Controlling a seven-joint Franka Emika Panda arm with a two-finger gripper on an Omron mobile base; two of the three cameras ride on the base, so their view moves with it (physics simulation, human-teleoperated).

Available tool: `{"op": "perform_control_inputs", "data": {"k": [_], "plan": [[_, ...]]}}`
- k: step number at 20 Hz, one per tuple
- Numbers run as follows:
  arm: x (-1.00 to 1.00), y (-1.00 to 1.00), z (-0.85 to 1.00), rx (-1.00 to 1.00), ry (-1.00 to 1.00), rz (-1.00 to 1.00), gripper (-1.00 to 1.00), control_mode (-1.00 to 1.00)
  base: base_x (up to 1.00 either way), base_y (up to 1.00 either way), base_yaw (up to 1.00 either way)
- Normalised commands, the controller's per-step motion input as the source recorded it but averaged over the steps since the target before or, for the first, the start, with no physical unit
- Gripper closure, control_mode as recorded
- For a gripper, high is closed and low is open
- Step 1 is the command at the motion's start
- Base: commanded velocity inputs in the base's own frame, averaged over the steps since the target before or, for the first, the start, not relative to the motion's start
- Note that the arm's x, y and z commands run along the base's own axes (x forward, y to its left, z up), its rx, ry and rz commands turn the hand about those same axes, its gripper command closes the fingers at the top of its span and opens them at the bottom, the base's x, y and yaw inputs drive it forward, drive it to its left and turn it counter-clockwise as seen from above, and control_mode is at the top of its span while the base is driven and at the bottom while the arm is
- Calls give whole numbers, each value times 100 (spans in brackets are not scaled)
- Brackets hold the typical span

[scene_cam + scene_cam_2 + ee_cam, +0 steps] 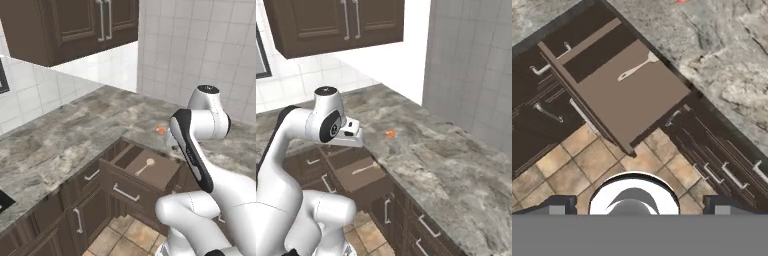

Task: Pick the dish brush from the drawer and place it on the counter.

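The wide dark drawer [161, 176] [351, 178] [629, 102] stands pulled open below the marbled counter [60, 135] [446, 165] [727, 55]. On its light brown floor lies the pale dish brush [145, 166] [367, 170] [637, 67], round head toward the counter side. My gripper [641, 204] hangs well above the drawer and looks down into it. It is open, its dark fingertips [559, 203] far apart with nothing between them. In the right base view the hand [351, 133] sits over the counter's edge, above the drawer.
A small curled orange object [160, 130] [389, 134] lies on the counter behind the drawer. Narrower dark drawers [722, 170] flank the open one, whose silver bar handle [125, 192] [582, 115] faces the tiled floor [582, 160]. Wall cabinets [75, 25] hang above.
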Motion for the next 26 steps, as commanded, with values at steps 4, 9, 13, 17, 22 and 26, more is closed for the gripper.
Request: {"op": "perform_control_inputs", "data": {"k": [4,9,13,17,22,26], "plan": [[0,0,0,0,0,0,-100,100,0,-55,56],[0,-14,-4,0,0,11,-100,-100,0,-51,44],[0,-63,-26,0,0,50,-100,-100,0,0,0],[8,-30,-37,0,0,39,-100,-100,0,0,0],[26,14,-45,0,0,21,-100,-100,0,0,0],[1,80,-57,-3,0,0,-100,-100,0,0,0]]}}
